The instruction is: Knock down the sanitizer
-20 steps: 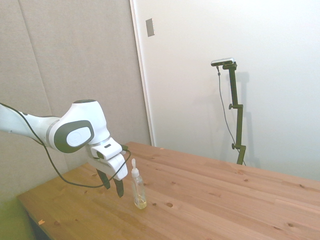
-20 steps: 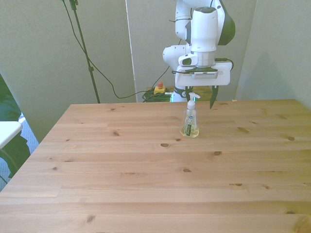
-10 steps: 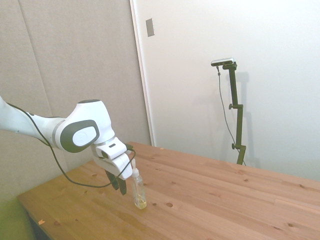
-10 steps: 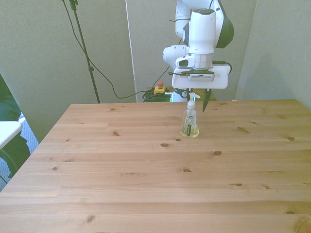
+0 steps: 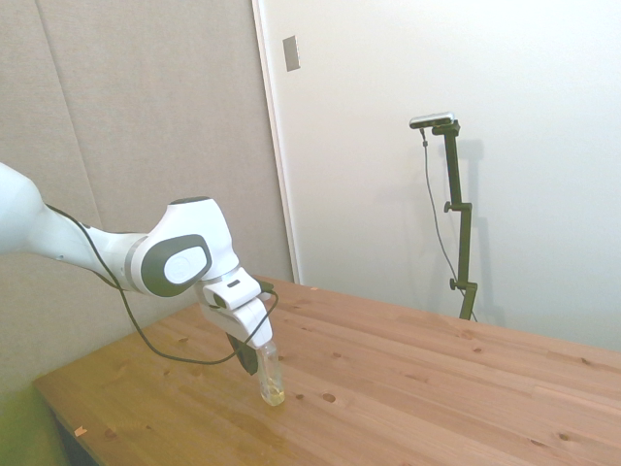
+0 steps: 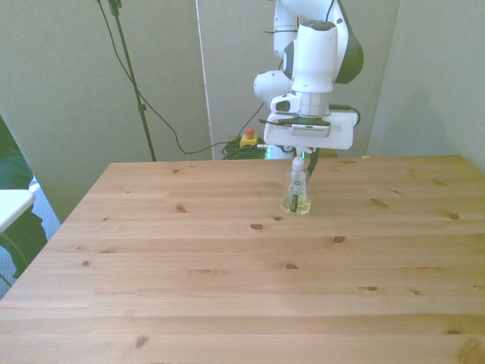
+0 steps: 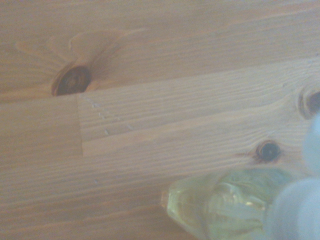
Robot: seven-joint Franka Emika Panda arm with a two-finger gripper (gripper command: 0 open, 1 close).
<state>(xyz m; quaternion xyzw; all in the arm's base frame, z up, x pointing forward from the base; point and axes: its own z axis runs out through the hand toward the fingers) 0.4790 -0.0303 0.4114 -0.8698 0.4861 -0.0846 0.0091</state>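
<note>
Yellowish liquid marks your sanitizer, upright near the table's far edge, its label too small to read. Your gripper sits at its pump top; you probably cannot tell from here how the fingers stand.

Wood and plastic
Matt, knotty pine worktop; clear glossy plastic bottle under the jaws; smooth white arm shell.
</note>
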